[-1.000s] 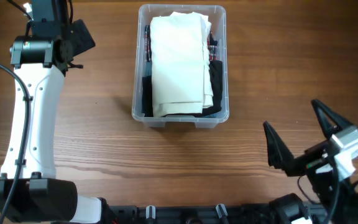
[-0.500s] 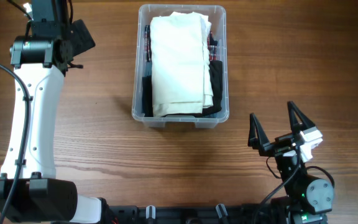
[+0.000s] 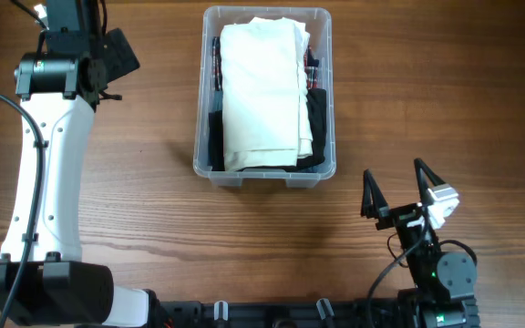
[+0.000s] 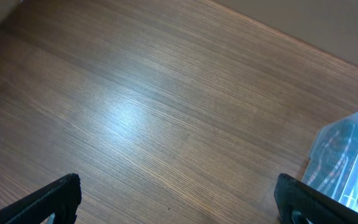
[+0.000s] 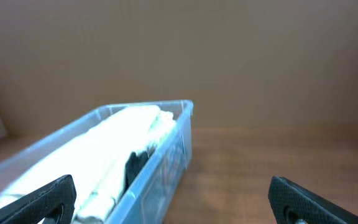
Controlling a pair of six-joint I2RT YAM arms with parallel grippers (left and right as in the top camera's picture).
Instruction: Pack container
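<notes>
The container sat on the bench, full of clothes, its long side pointing away from the robot. The right fingers, wide open and empty, were nearer, by its near right corner. The left fingers were open too.

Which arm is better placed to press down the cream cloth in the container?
Probably right: the right gripper, open, faces the container and cream cloth. The left gripper, also open, faces the table, catching only the container's corner.
</notes>
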